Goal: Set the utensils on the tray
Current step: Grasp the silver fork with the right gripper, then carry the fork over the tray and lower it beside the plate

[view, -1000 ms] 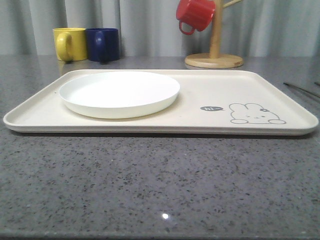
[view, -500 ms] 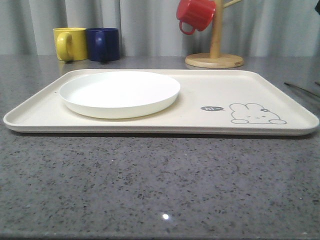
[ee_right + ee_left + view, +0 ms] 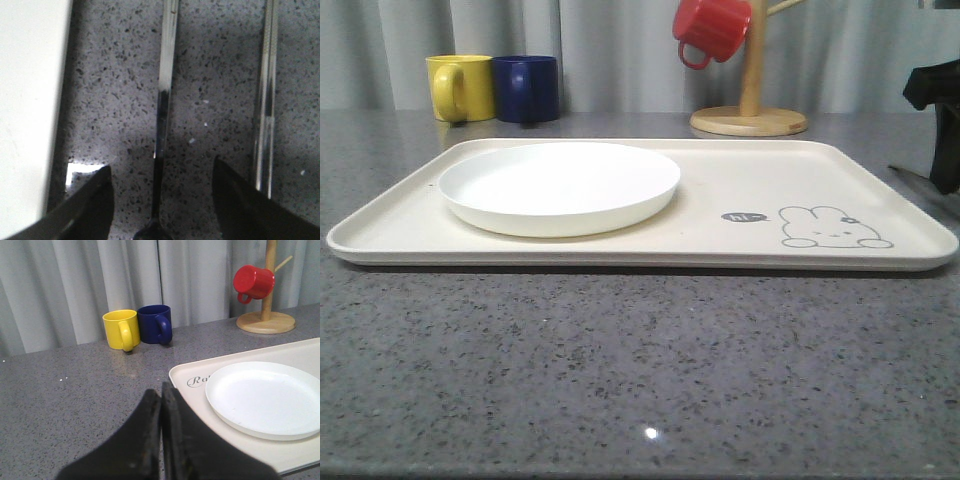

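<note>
The cream tray [image 3: 740, 190] with its rabbit drawing lies mid-table and carries a round white plate [image 3: 560, 185]. Right of the tray, a slim metal utensil [image 3: 166, 75] lies on the counter, its end widening into a rounded part. My right gripper [image 3: 162, 165] hangs open just above it, one finger on each side of the handle. Two flat metal sticks [image 3: 265, 100] lie parallel beyond one finger. In the front view the right gripper [image 3: 945, 170] hangs over a thin utensil [image 3: 912, 177]. My left gripper [image 3: 161, 390] is shut on nothing, beside the tray's [image 3: 186, 374] corner.
A yellow mug [image 3: 460, 87] and a blue mug [image 3: 526, 88] stand at the back left. A red mug [image 3: 710, 28] hangs on a wooden mug tree [image 3: 750, 115] behind the tray. The tray's rim [image 3: 30, 100] runs close beside one right finger. Grey speckled counter lies in front.
The right gripper has come into the front view at the right edge, down over the utensils beside the tray. Tray, plate and mugs have not moved.
</note>
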`<state>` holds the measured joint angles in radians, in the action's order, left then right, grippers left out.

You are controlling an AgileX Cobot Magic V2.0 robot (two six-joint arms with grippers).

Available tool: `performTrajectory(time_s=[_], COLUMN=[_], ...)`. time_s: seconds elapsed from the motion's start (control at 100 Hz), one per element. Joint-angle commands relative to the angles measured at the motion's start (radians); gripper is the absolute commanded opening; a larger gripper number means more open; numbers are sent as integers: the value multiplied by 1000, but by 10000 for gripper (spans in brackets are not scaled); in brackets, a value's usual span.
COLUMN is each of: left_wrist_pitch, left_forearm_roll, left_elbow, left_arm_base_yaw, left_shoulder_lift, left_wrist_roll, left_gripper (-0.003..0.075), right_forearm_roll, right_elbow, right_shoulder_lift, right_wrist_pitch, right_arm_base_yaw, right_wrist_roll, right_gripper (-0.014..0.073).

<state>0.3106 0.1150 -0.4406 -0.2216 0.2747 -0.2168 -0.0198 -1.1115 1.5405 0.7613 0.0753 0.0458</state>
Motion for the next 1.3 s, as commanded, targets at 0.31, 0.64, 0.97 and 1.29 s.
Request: performTrajectory(time_s=[0.31,0.64,0.97,1.29], left_wrist_pitch=[-81,-81,-81,-81], left_forearm_roll=[3,3,3,3], left_elbow=[-26,-26,-26,-26], left_arm_base_yaw=[-4,-4,-4,-4], left_shoulder_lift=[9,9,9,9], left_wrist_roll=[11,11,11,11], left_gripper=[-18,-18,-18,-18], right_forearm_roll=[8,36,66,68], right_elbow=[-35,-35,-119,-178], right_shoulder_lift=[6,6,-11,-91], right_wrist_pitch=[-45,-33,44,89], right_arm_base_yaw=[-3,-3,0,149], right_wrist_roll=[-12,-12,-10,194], right_gripper=[412,-16,-61,-56])
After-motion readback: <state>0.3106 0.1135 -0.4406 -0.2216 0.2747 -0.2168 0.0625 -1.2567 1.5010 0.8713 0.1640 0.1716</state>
